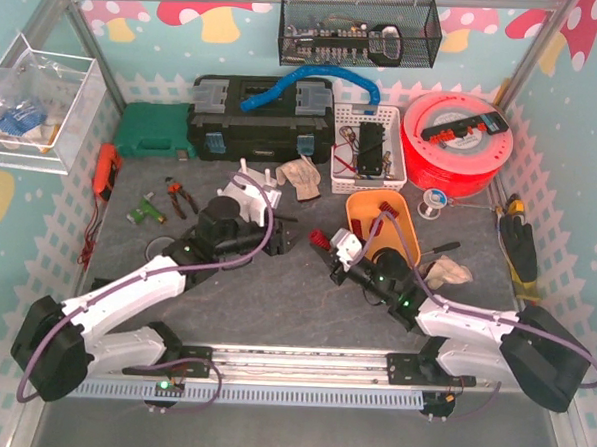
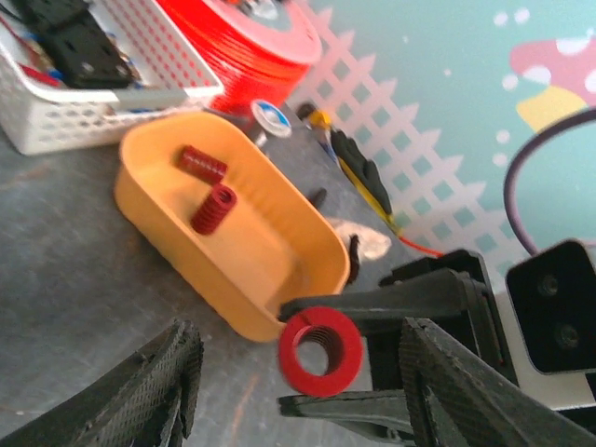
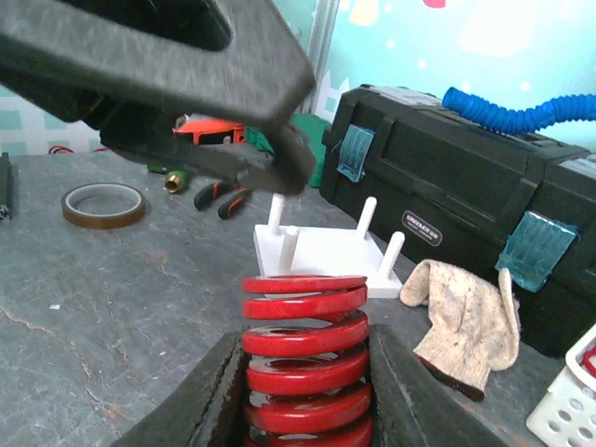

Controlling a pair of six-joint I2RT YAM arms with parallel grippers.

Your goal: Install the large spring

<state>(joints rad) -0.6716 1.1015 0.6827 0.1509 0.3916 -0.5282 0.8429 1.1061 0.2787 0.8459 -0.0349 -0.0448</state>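
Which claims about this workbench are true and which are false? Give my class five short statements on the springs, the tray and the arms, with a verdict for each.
1. The right gripper holds the large red spring between its fingers. True.
2. The orange tray is empty. False: three small red springs lie in it.
3. The large red spring sits on the white peg fixture. False: it is in the fingers, short of the fixture.
4. The left gripper is open and holds nothing. True.
5. A blue hose lies on the black toolbox. True.
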